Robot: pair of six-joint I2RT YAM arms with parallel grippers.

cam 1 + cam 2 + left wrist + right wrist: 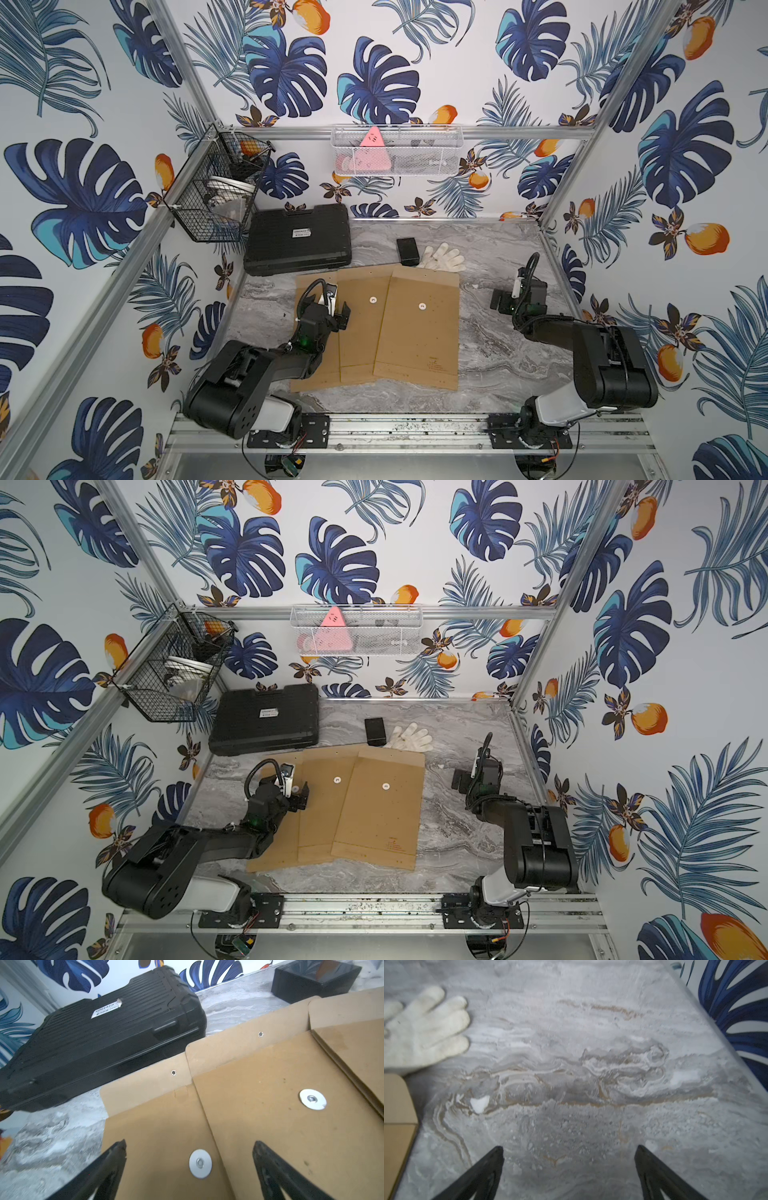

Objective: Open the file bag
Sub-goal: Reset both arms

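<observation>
We've got a grey marbled table (pixel 571 1064), leafy wallpaper (pixel 374 91) all round. Left pincer (pixel 189 1145) gapes wide, file bag (pixel 158 1126) flat directly beneath it; right pincer (pixel 569 1149) released too, above the table itself.

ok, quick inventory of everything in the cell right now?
file bags: three, brown, overlapping mid-table
fastener discs: three, white, one on each bag
hard case: one, black, back left of table
small box: one, black, behind the bags
glove: one, white, beside the small box
wire basket: one, black, on the left frame, contents unclear
mesh basket: one, white, on the back rail
triangular item: one, pink, in the mesh basket
table: one, grey marble
left gripper: one, black, open above the leftmost bag's disc
right gripper: one, black, open over bare table
</observation>
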